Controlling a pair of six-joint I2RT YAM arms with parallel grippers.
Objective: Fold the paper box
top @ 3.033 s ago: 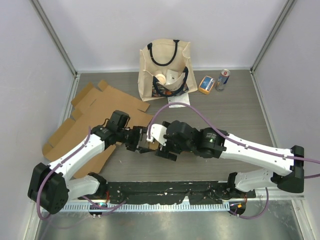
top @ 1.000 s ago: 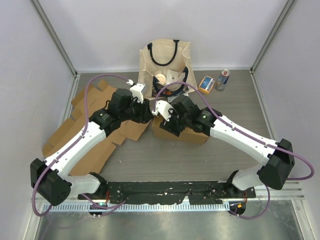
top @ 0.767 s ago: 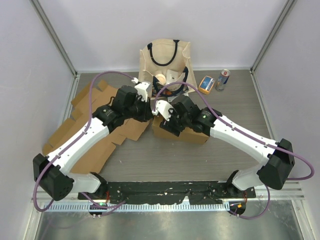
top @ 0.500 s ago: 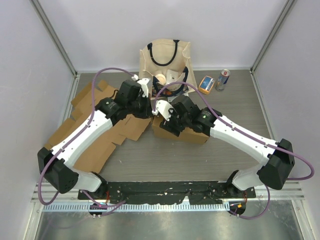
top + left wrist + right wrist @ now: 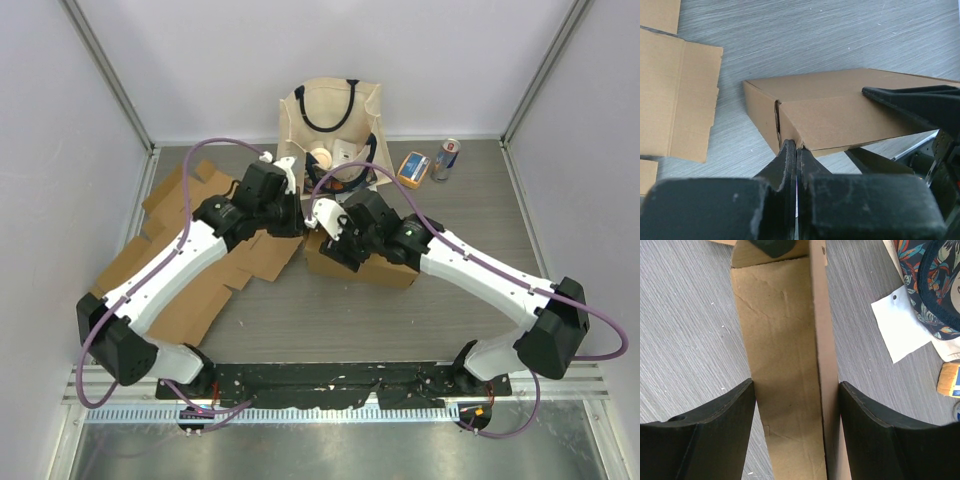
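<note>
The paper box is a brown cardboard carton held up above mid-table, seen long and narrow in the right wrist view. My right gripper straddles its left part, one finger against each long side, so it is shut on the box. My left gripper is shut with nothing between its fingers. Its tips touch the corner of the box at the end flap. A black part of the left gripper shows at the box's far end.
Several flat cardboard sheets lie at the left under the left arm. A cloth tote bag stands at the back, with a white paper slip by it. A small yellow-blue pack and a can sit back right.
The left gripper closed and moved up and forward to the box's left end. The right gripper closed on the box; three seconds ago both arms were nearer the front.
</note>
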